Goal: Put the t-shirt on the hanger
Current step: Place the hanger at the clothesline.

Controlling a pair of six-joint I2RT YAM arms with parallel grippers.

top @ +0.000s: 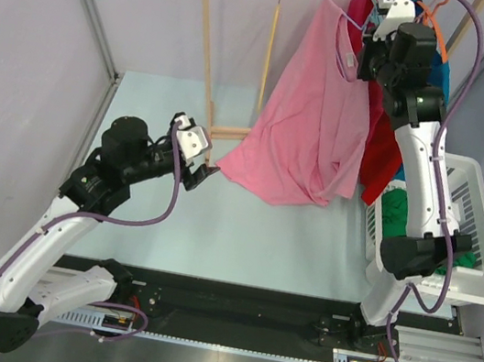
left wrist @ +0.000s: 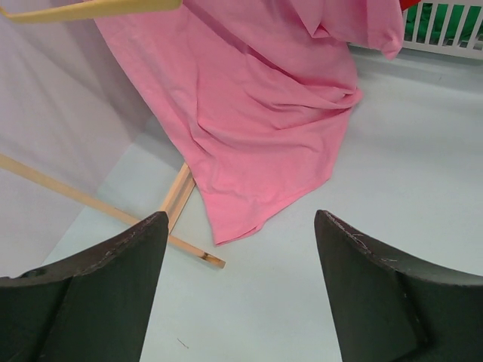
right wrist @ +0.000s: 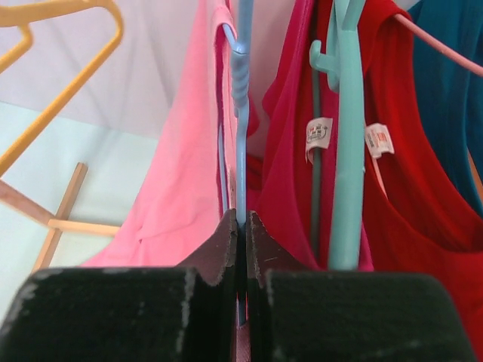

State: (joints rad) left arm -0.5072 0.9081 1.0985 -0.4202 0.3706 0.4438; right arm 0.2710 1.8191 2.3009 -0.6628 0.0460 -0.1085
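The light pink t-shirt (top: 312,123) hangs from up near the rail, its lower part spread on the table; it also shows in the left wrist view (left wrist: 256,113) and the right wrist view (right wrist: 181,173). The pale lavender-blue hanger (right wrist: 241,113) runs inside the shirt's top, seen as a thin loop in the top view (top: 346,50). My right gripper (right wrist: 241,219) is shut on the hanger, high up by the rail (top: 368,49). My left gripper (left wrist: 241,249) is open and empty, high over the table just left of the shirt's hem corner (top: 204,173).
A wooden rack frame (top: 211,46) stands at the back with a yellow hanger (right wrist: 60,75) on it. Magenta, red (right wrist: 407,173) and teal garments hang right of the pink shirt on a teal hanger (right wrist: 343,136). A white basket (top: 469,238) with green cloth sits at the right.
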